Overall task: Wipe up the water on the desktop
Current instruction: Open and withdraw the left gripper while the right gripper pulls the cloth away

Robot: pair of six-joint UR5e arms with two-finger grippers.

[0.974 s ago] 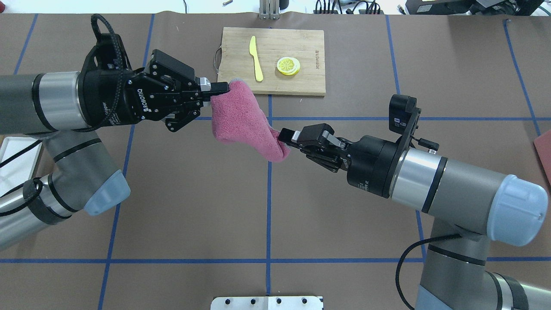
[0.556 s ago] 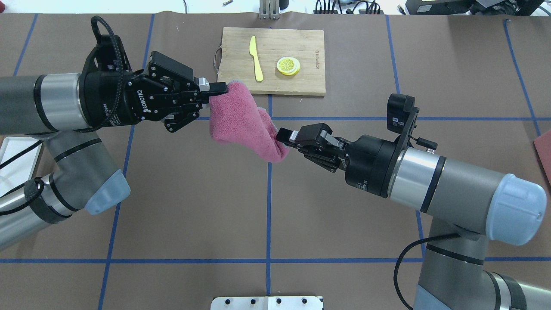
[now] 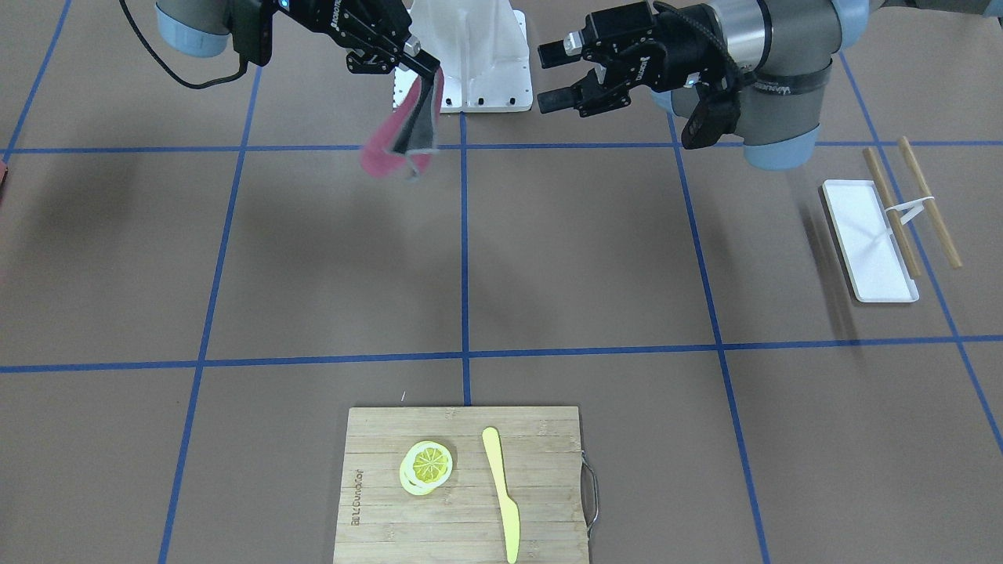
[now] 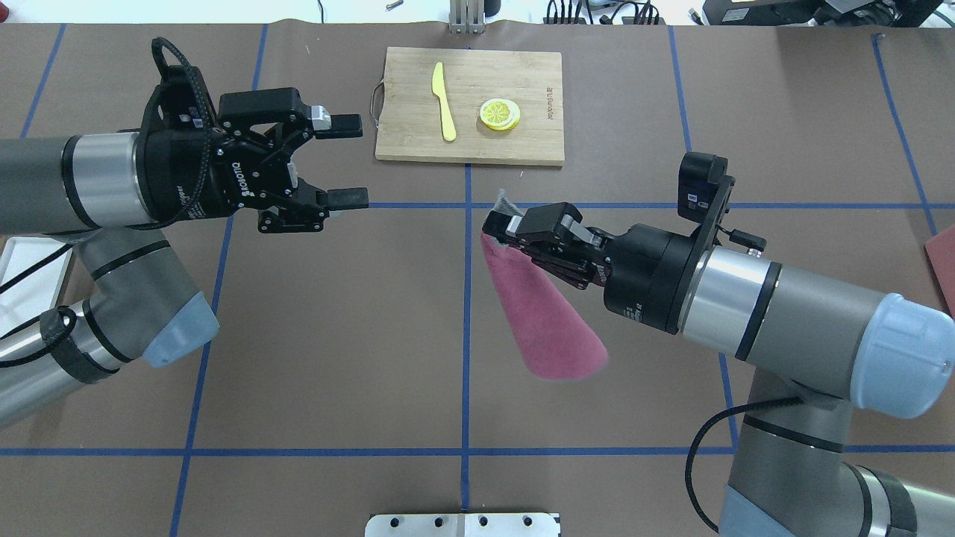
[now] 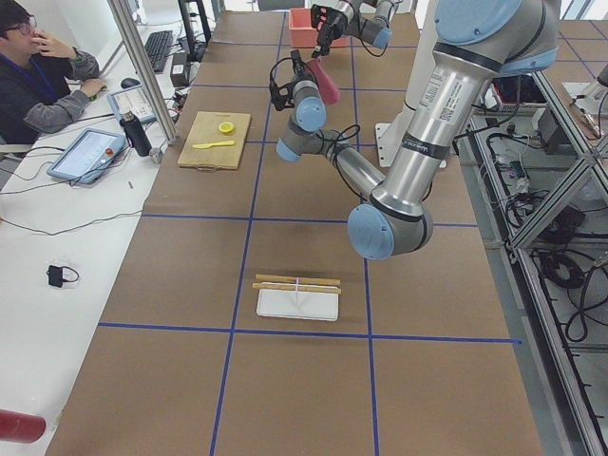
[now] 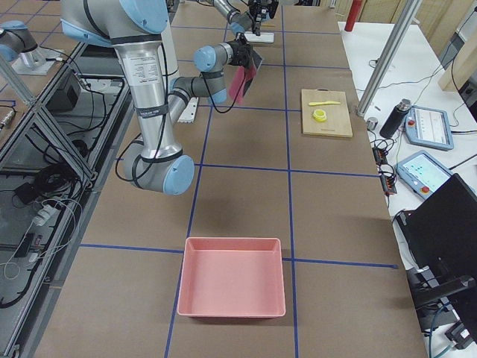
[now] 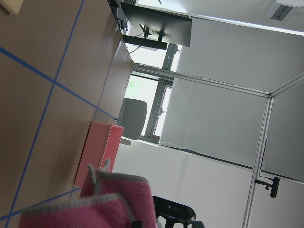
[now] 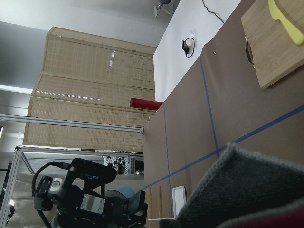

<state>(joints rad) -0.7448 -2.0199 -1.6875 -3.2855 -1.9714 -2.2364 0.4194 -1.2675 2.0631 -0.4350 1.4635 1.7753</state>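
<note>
Pinching cloth [image 4: 541, 321] by top corner with right tool [image 4: 498, 227]; hanging free above desk [image 4: 321, 335], right of centre, not touching. With left tool [image 4: 348, 161] spread wide, empty, at left. No water spotted on desk. Judging wiping not yet begun; left to do: lower cloth, rub desk.

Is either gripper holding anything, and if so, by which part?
The right gripper pinches the pink cloth by its top corner; the rest hangs loose. The left gripper is open, holding nothing.
</note>
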